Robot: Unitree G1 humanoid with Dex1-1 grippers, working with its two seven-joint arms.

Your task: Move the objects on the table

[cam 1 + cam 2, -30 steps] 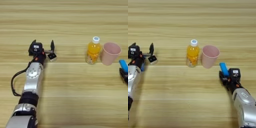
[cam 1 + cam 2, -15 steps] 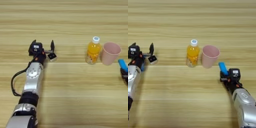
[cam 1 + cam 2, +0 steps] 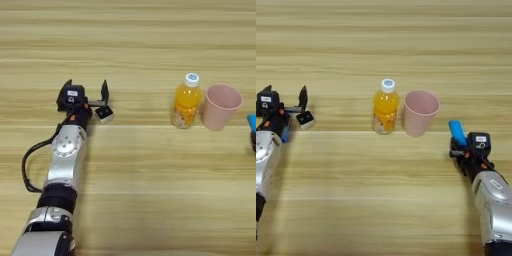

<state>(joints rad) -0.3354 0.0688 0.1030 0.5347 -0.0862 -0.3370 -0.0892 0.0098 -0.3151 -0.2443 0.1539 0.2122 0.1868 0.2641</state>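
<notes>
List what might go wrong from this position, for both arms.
1. The left gripper is open, and the small black-and-white cube sits by the base of one finger rather than between the two; closing or advancing may push it away instead of catching it.
2. The right gripper is shut on the blue tube, close to the pink cup. A sweep toward the cup could tip it, and the orange-juice bottle stands right beside it.

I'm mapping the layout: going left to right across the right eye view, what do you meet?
left gripper → tiny black-and-white cube → orange-juice bottle → pink plastic cup → blue tube, held by the right gripper.
</notes>
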